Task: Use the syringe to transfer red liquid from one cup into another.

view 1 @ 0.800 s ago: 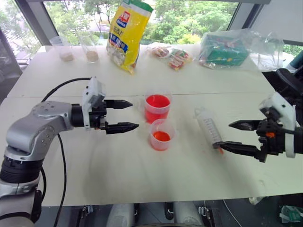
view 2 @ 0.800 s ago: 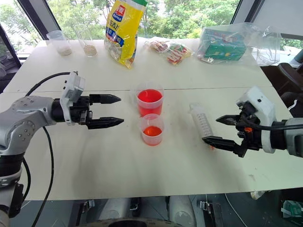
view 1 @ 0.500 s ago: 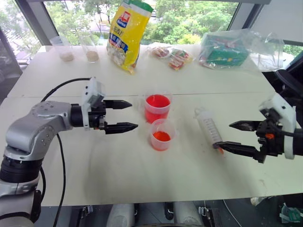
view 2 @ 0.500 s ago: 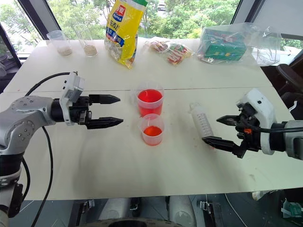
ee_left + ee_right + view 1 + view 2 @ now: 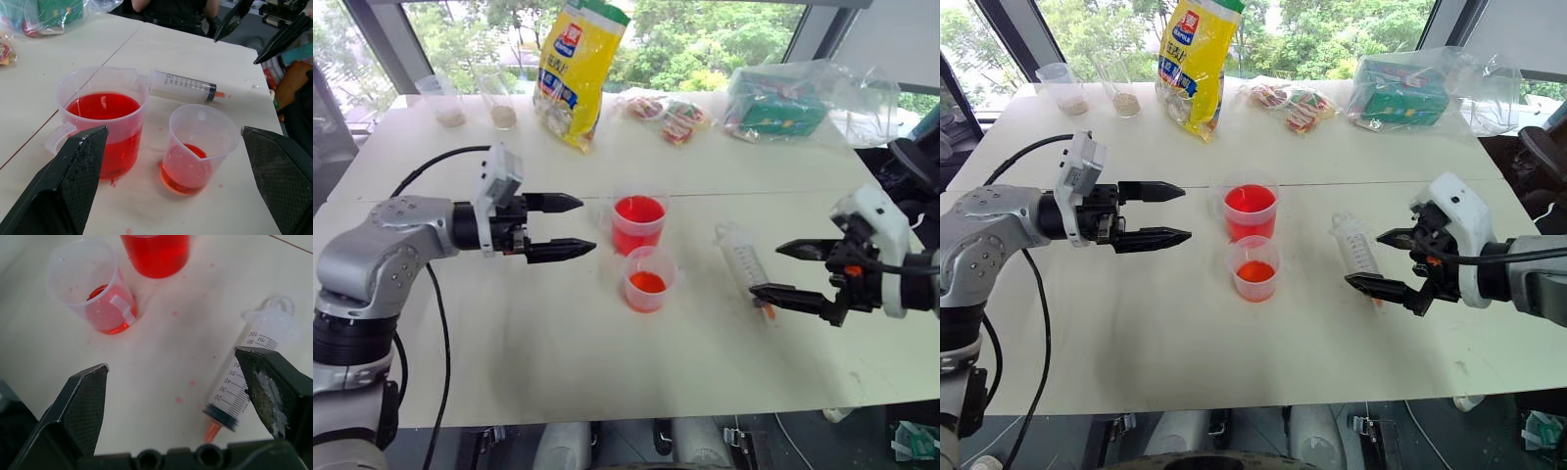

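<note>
The syringe [image 5: 744, 262] lies flat on the white table, right of the cups, its red-orange tip towards the front edge. The taller cup [image 5: 638, 223] holds red liquid [image 5: 639, 210]. A shorter cup [image 5: 647, 279] just in front of it has a little orange-red liquid. My left gripper [image 5: 585, 224] stands open and level left of the cups, pointing at them, with a clear gap. My right gripper [image 5: 766, 269] is open over the syringe's tip end, one finger above it and the other off to its right, holding nothing. In the right wrist view the syringe [image 5: 244, 382] lies by one finger.
At the back of the table stand a yellow bag [image 5: 578, 69], snack packets [image 5: 671, 117], a green box in a clear bag [image 5: 778, 103] and two small cups of powder [image 5: 450, 103]. A black cable [image 5: 435, 181] trails from my left arm. Red drops spot the table near the syringe.
My right gripper has moved a little left and up, closer over the syringe's tip end. My left gripper has risen slightly. Cups and syringe have not moved.
</note>
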